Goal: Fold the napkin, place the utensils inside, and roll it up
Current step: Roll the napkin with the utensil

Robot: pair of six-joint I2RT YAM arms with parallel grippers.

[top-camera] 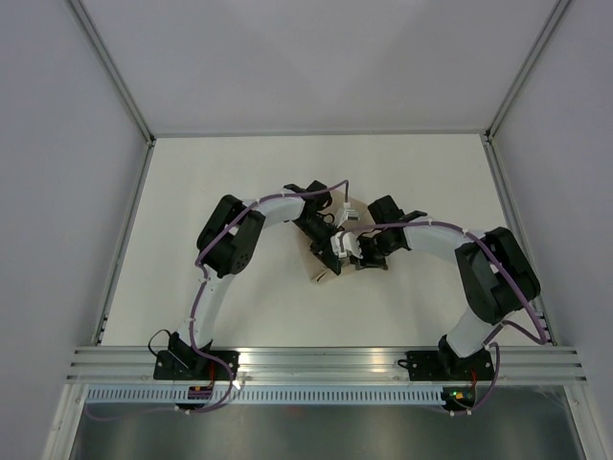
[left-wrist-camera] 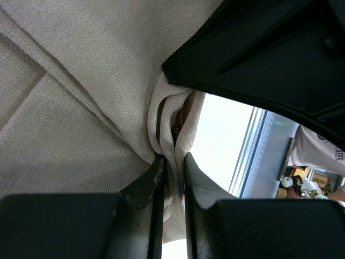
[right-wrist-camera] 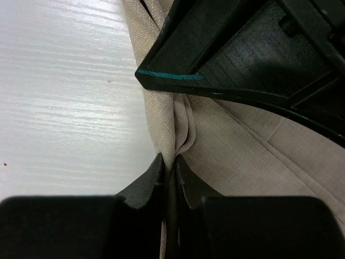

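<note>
Napkin (top-camera: 323, 265) of beige cloth lies bunched at the centre of the white bench (top-camera: 239, 172), mostly hidden where the left arm (top-camera: 230, 235) and right arm (top-camera: 436, 235) meet. Both the left jaws and the right jaws are closed tight, each pinching a gathered fold of the napkin

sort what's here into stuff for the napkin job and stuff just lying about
For the job: napkin, left gripper, right gripper, both pinching the napkin.
Just there: table, metal rail, clutter past the table edge.
</note>
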